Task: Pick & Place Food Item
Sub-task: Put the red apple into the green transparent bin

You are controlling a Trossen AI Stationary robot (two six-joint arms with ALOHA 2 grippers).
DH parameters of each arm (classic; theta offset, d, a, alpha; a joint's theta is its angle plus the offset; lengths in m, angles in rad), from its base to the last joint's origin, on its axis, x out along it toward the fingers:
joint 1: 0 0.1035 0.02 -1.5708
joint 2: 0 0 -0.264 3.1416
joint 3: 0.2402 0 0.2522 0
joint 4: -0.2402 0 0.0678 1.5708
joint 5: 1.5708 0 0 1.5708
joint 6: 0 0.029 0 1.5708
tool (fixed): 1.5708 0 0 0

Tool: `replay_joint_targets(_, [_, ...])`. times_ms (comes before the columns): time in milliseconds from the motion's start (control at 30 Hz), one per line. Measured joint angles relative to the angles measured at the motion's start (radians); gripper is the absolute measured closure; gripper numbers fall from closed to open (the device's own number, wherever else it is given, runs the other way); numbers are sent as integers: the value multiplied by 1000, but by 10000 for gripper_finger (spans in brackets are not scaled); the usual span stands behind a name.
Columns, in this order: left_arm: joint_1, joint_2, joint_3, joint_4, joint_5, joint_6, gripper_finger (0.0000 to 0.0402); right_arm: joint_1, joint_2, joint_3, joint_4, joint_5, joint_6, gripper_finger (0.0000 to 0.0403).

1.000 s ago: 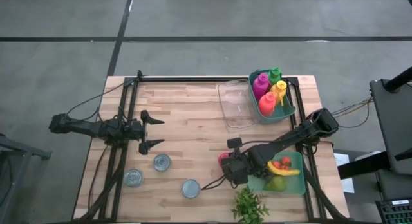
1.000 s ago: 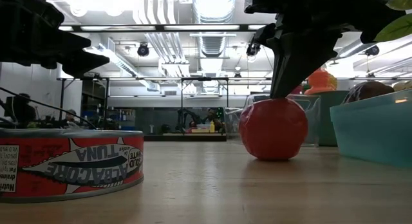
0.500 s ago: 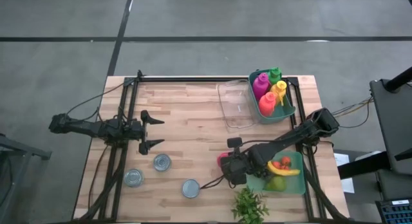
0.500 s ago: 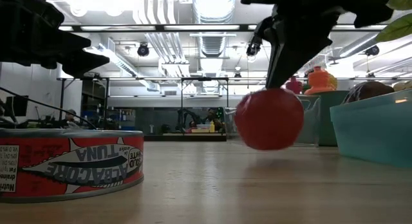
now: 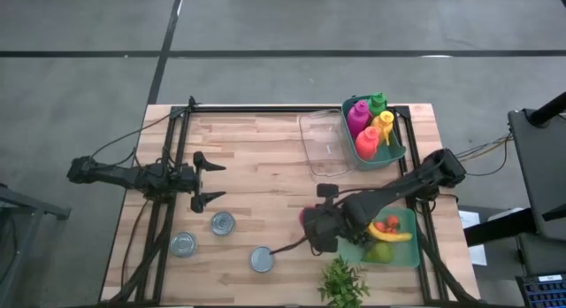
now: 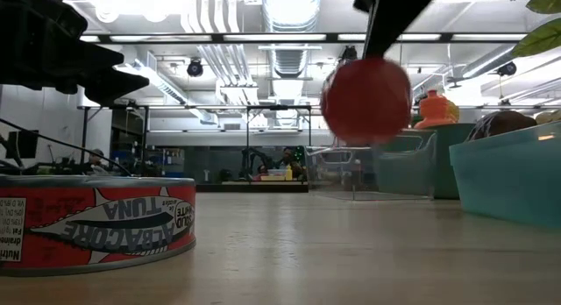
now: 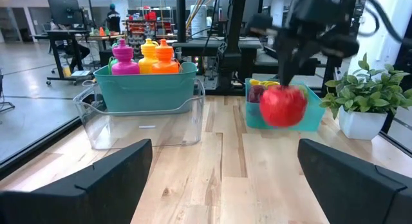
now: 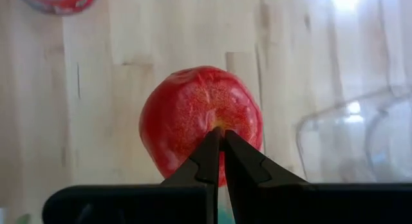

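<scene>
**Apple lifted by its stem, clear of the table**

Left to right across the table. The left gripper [image 5: 205, 177] waits over the left half of the boards with its fingers spread wide and nothing between them; three tins [image 5: 223, 223] lie on the wood just ahead of it and to its near side, one of them a tuna tin [image 6: 96, 222] in the low view. The arm is parked there, by judgement, to leave the working side free.

Right of centre, the right gripper [image 8: 219, 153] has its fingers pressed together, and the pinch falls at the stem hollow of the red apple [image 8: 201, 124]. The grip is at the top because the fruit is too round and smooth to clamp across with narrow tips; it hangs below the fingers. In the low view the apple [image 6: 365, 99] is off the table, with bare wood beneath it.

Just beyond the right gripper, towards the table's right edge, stands a teal fruit bin [image 5: 409, 252] holding a banana [image 5: 389, 234] and other fruit; this is the likely destination. Farther off, at the back, a clear tub [image 5: 320, 147] sits touching a second teal bin of bottles [image 5: 370, 122]. A small potted plant [image 5: 343, 281] stands at the near edge.
</scene>
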Motion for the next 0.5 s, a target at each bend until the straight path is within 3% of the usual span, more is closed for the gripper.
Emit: replay_joint_targets(500, [0,0,0,0,0,0,11,0,-2,355,-383,0,294,395])
